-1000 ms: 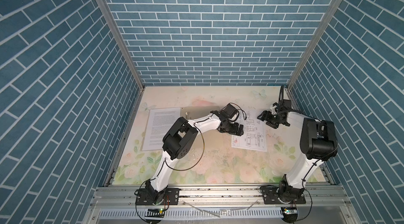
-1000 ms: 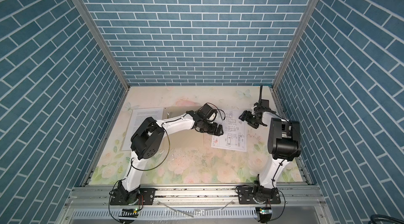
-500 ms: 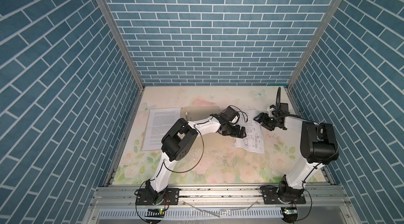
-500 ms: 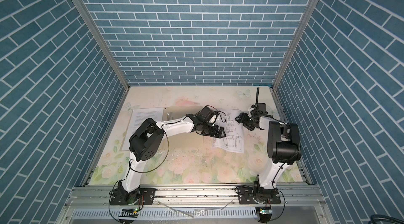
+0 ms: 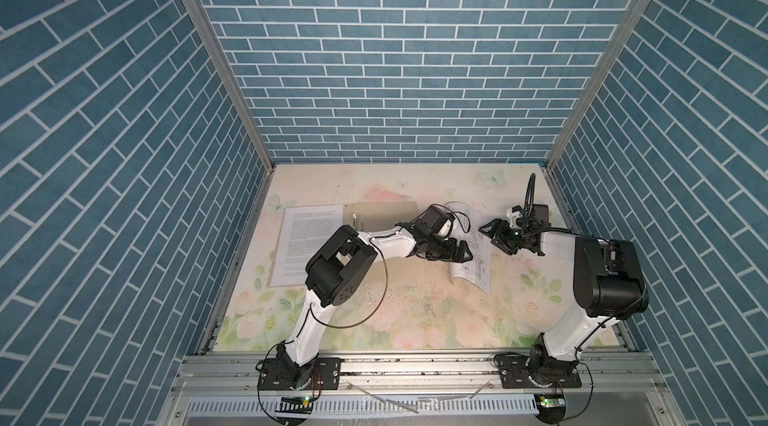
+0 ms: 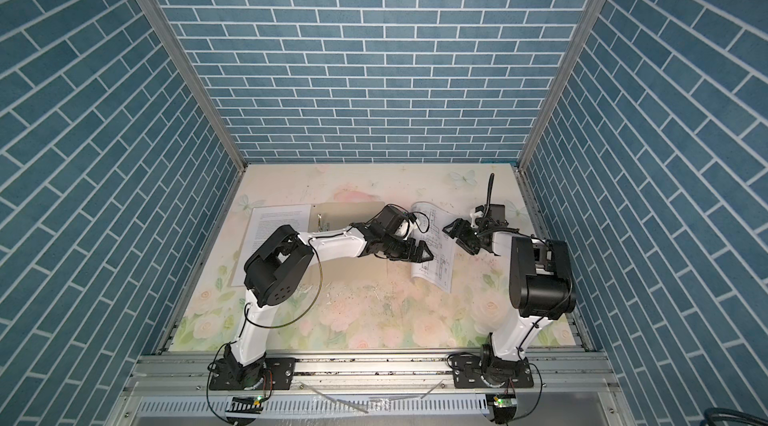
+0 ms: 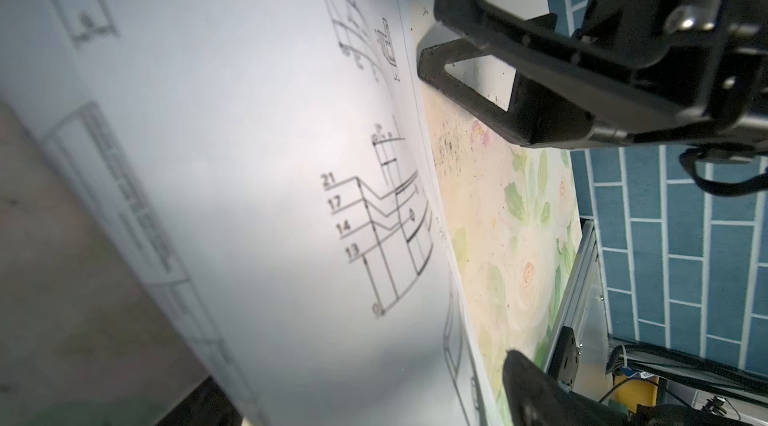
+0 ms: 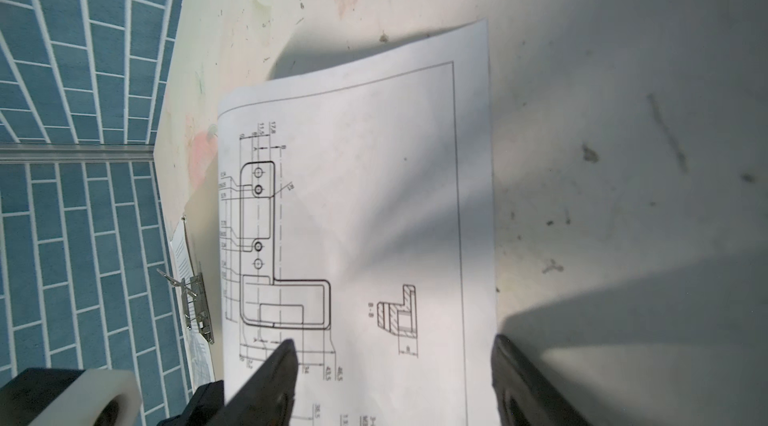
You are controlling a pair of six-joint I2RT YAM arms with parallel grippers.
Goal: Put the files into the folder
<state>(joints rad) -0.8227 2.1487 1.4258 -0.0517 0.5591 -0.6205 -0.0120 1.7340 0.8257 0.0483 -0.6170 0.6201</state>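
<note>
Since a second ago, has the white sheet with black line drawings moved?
Yes: the drawing sheet's near left corner slid right, away from the beige card folder.

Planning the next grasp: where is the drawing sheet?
In a top view the drawing sheet lies right of centre, buckled, between the left gripper and the right gripper.

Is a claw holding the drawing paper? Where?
Nothing looks gripped. The left claw and right claw are open; the drawing paper curls up by the left one.
</note>
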